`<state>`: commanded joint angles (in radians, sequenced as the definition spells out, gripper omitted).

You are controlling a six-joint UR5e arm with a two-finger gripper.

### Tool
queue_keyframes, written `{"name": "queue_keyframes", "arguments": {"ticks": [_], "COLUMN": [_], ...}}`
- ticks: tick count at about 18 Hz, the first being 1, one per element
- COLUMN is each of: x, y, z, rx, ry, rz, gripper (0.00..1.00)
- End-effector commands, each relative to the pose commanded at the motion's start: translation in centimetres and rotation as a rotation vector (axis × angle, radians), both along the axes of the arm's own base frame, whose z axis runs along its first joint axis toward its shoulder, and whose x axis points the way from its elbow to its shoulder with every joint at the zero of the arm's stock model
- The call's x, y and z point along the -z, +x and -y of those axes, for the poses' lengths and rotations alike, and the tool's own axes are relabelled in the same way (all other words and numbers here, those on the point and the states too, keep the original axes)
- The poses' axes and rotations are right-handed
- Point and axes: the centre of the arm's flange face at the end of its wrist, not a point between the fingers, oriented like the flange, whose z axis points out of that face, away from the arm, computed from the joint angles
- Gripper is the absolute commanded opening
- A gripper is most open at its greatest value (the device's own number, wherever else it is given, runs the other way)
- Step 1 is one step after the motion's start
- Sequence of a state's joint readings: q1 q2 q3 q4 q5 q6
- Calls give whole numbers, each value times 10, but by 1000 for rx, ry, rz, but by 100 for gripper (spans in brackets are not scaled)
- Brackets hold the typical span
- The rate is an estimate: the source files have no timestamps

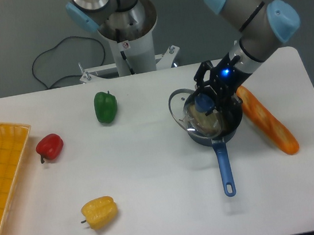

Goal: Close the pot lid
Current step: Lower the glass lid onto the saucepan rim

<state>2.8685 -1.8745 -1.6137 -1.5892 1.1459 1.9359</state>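
1. So, from my one fixed camera, I see the gripper clamped on the blue knob of the lid, its fingers closed around it.
2. The lid hangs tilted, its upper edge leaning out past the left rim of the pot and its lower edge down at the pot's mouth; it is not seated flat.
3. The pot stands on the white table, its handle pointing toward the near edge.
4. Just right of the pot lies a long orange bread loaf; I cannot tell whether they touch.
5. Well to the left are a green pepper, a red pepper and a yellow pepper.
6. A yellow basket sits at the far left edge.
7. Something pale shows inside the pot through the glass; I think it is food, but it is blurred.
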Motion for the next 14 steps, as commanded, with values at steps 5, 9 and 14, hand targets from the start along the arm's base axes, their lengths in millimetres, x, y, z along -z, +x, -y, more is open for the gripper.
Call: {"name": "queue_keyframes", "arguments": {"ticks": [5,9,14], "x": [6,8,14], "y": [-6,-6,-9], "z": [6,8,19], "rx": [7,7,16], "ry": [8,7,9], "rz": [1,4,8], "gripper": [41,41,41]}}
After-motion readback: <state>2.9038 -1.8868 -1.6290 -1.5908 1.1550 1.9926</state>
